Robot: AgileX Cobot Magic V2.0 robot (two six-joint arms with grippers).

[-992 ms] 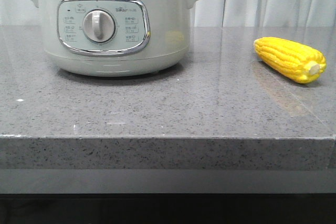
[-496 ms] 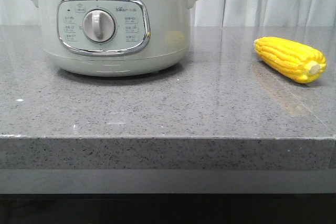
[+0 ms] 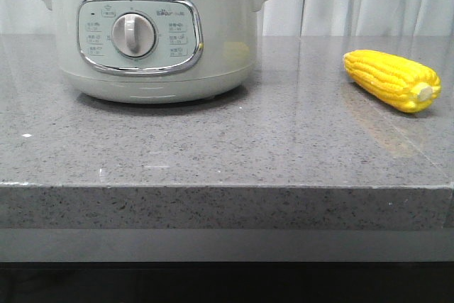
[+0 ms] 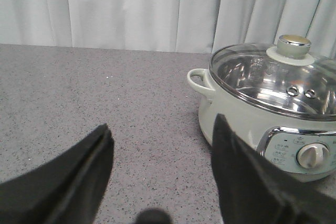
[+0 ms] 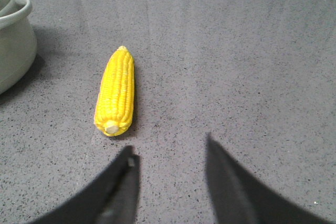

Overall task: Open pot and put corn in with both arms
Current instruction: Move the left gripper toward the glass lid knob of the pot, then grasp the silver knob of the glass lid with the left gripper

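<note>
At the desk's (image 3: 213, 147) nine o'clock the pot (image 3: 152, 33) sits lidded, the left pincer (image 4: 160, 174) spread empty short of it, while at three o'clock the corn (image 3: 391, 79) lies flat before the spread, empty right pincer (image 5: 168, 174), apparently staged for one arm each.

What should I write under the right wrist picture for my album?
Open right pincer hovering over the grey table, near a yellow corn lying flat beside the pot.

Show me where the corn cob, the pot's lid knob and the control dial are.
corn cob (image 5: 116, 90), right wrist view, middle of its kernel rows.
lid knob (image 4: 294, 44), left wrist view, top of the knob on the glass lid.
control dial (image 3: 133, 35), front view, centre of the round dial.
</note>
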